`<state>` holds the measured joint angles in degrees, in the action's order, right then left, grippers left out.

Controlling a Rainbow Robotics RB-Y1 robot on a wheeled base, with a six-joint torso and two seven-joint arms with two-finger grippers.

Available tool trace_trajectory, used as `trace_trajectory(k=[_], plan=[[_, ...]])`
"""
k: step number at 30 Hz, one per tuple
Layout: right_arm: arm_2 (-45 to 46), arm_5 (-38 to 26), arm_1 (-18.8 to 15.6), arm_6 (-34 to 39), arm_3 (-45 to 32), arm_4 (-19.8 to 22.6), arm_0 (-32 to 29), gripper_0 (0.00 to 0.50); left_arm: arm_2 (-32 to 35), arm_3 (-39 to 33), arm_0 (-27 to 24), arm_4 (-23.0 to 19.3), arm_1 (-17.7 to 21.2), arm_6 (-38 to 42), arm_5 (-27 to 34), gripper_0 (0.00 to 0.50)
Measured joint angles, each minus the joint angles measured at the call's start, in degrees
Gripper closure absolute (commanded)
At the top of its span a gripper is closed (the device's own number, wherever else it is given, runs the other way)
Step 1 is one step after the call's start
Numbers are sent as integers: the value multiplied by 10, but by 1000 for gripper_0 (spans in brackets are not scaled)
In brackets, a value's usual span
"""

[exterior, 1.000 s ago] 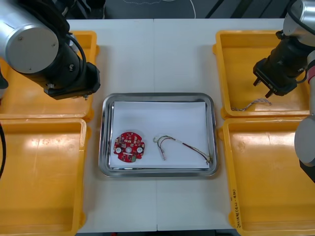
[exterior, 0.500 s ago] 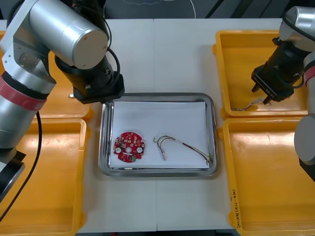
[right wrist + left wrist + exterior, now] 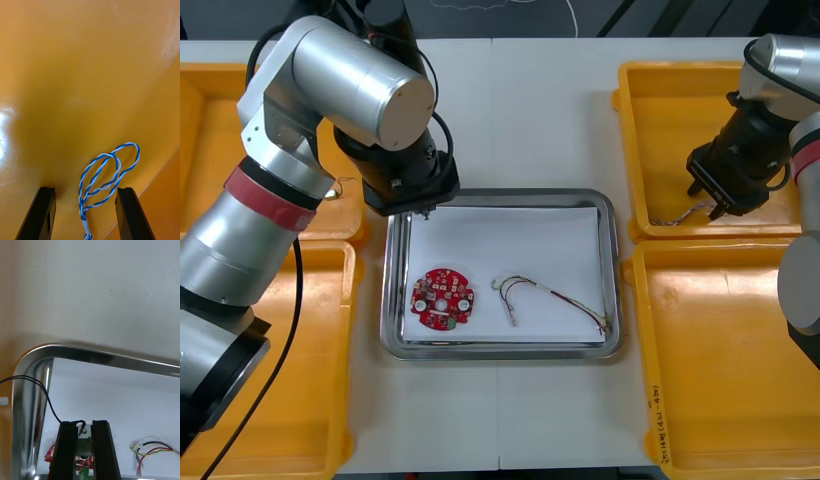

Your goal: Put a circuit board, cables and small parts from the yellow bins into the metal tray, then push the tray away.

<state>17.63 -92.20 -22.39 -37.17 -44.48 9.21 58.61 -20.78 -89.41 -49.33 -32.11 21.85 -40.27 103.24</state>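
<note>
In the front view the left arm's bulky wrist covers its own gripper, and from the wrist camera the round red circuit board (image 3: pixel 443 297) is mostly hidden behind the fingers, showing only as a red edge. The left gripper (image 3: pixel 84 424) is clamped on the small metal end piece of a thin black cable (image 3: pixel 41 390). Its black fingers stand apart only by that piece's width, and the cable loops away from them over the rounded corner of the metal tray (image 3: pixel 112 358) until the picture's edge cuts it off. The gripper hangs just inside that shiny corner, above the tray's matte white lining. Beside the fingers lies the red and yellow cable (image 3: pixel 150 452), a loose curl with black, red and yellow leads. Well apart from that hand, the right gripper (image 3: pixel 86 189) is spread wide inside a glossy yellow bin (image 3: pixel 680 110) and holds nothing. The twisted blue and white cable (image 3: pixel 107 174) lies in loops on the bin's smooth floor, directly between and just beyond its fingertips; whether they touch it cannot be told.
</note>
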Motion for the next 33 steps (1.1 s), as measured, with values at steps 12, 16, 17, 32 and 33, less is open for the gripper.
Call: trace_trajectory(k=[12,16,17,32,33], plan=[[0,20,0,0,17,12,7,304,-16,54,0,12,-29,-54,-38,500],[0,22,0,0,18,16,8,442,-38,62,0,12,-29,-54,-39,500],[0,22,0,0,19,16,8,500,-42,64,0,12,-29,-54,-39,500],[0,21,0,0,21,15,12,500,-61,71,1,12,-29,-54,-59,500],[0,19,0,0,21,14,14,500,-62,71,1,12,-29,-54,-60,500]])
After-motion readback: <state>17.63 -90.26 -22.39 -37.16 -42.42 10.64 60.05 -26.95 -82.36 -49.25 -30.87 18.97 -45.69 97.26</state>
